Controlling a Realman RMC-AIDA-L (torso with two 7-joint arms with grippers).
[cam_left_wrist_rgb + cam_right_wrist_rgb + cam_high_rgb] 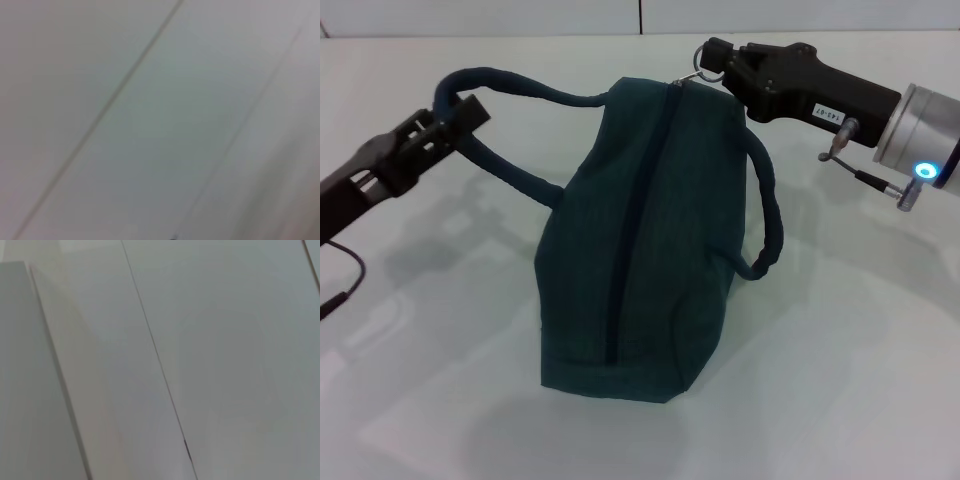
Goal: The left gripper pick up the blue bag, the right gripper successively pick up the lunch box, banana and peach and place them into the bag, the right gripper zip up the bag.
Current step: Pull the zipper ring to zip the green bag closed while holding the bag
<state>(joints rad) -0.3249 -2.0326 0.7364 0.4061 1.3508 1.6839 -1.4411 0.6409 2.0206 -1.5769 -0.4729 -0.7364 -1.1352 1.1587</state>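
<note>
Bench (840,380): you see its pale surface nearest to you, bare around the foot of the bag, with faint shadows of both arms on it.
Blue bag (640,250): it stands on the bench between your two tools, its near end lowest and widest, its far end rising toward the right tool. The dark zip line runs along its top from near to far and looks drawn closed over the whole visible length.
Right-hand strap (770,215): it hangs loose in a loop down the bag's side, below the right tool and apart from it.
Left tool (455,115): you have it open, with its fingers hooked in the other strap (520,95), which stretches taut from the tool's tip across to the bag's top edge. The tool sits well out to the bag's side, its arm coming in low from your left.
Right tool (712,62): it is at the bag's far upper corner, pinched on the small metal zip pull (688,78) right at its tip. Its black body with the white label and the silver wrist trail away to your right.
In the way: nothing stands between either tool and the bag; the loose strap lies just under the right tool's body.
Wrist views: both show you only pale panels with thin seam lines, no tool and no bag.
</note>
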